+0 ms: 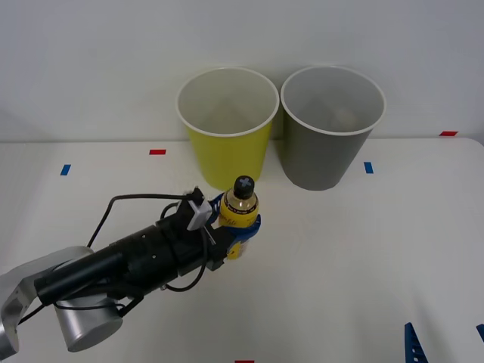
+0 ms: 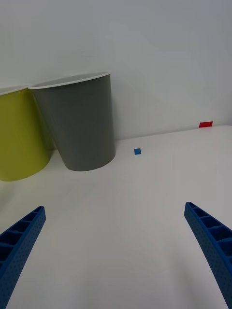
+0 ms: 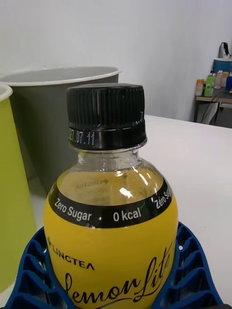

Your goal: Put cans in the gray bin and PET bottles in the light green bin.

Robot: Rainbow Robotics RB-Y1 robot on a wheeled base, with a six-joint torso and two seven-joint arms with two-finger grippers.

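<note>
blue-fingered left hand (image 1: 240, 227) clasps the pet bottle (image 1: 240, 209) upright before the light green bin (image 1: 228, 125), drop still ahead; right hand (image 2: 116, 256) waits, spread wide

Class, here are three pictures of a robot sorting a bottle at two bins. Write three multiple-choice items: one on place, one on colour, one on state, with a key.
1. Where is the bottle?
A. inside the gray bin
B. in front of the light green bin
C. lying at the table's right edge

2. What colour is its cap?
A. black
B. red
C. white

3. How is the left gripper?
A. open over a bin
B. shut on nothing
C. shut on the bottle

Key:
1 B, it stands before the green bin's wall.
2 A, the screw cap is black.
3 C, blue fingers hug its label.
</note>
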